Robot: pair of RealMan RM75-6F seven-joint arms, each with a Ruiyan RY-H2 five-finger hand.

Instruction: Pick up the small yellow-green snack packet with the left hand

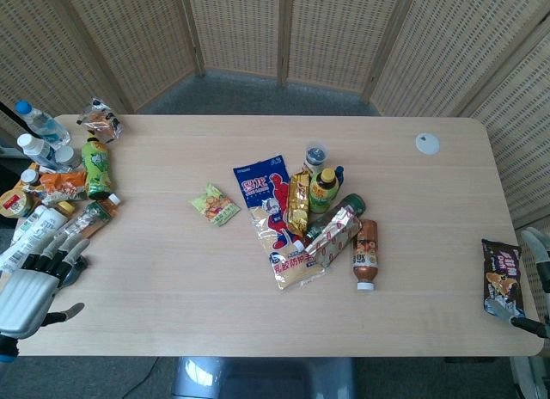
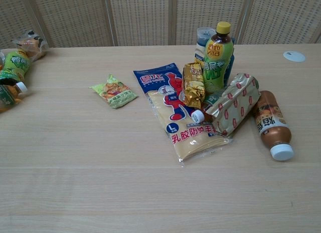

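Observation:
The small yellow-green snack packet (image 1: 215,204) (image 2: 114,91) lies flat on the table, left of the central pile, with nothing touching it. My left hand (image 1: 36,279) hovers at the table's near left corner, well left of and nearer than the packet, fingers spread and holding nothing. Only the head view shows it. My right hand (image 1: 531,283) shows only as a sliver at the table's right edge, beside a dark snack bag (image 1: 502,277); its fingers are spread.
A central pile holds a blue glove packet (image 1: 268,201), a gold pouch (image 1: 298,201), a green tea bottle (image 2: 217,57) and a brown bottle (image 1: 365,254). Bottles and snacks (image 1: 60,171) crowd the left edge. A white disc (image 1: 427,144) lies far right.

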